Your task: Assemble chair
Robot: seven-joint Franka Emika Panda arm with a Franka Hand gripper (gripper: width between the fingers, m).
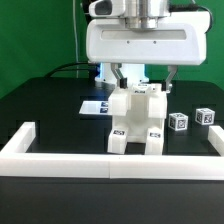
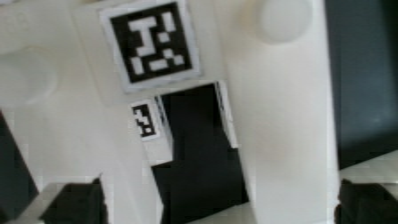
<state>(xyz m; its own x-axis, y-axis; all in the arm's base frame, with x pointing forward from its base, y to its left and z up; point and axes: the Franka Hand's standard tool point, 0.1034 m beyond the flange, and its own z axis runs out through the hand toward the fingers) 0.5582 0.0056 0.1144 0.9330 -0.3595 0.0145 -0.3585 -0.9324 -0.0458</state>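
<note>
The chair (image 1: 136, 121) is a white blocky structure with square tags, standing upright in the middle of the black table. My gripper (image 1: 143, 82) hangs straight above its top with the fingers spread wide, one over each side. In the wrist view the chair's posts (image 2: 285, 110) and a large tag (image 2: 151, 40) fill the picture. A dark slot runs between the posts. My gripper (image 2: 214, 205) is open, and its dark fingertips (image 2: 68, 205) show at the two lower corners, the left one over the left post, the right one just outside the right post. I cannot tell whether they touch the posts.
Two small white tagged cubes (image 1: 178, 121) (image 1: 205, 116) lie at the exterior view's right of the chair. The marker board (image 1: 95, 105) lies behind it at the left. A long low white border wall (image 1: 110, 161) runs along the front and up the left side.
</note>
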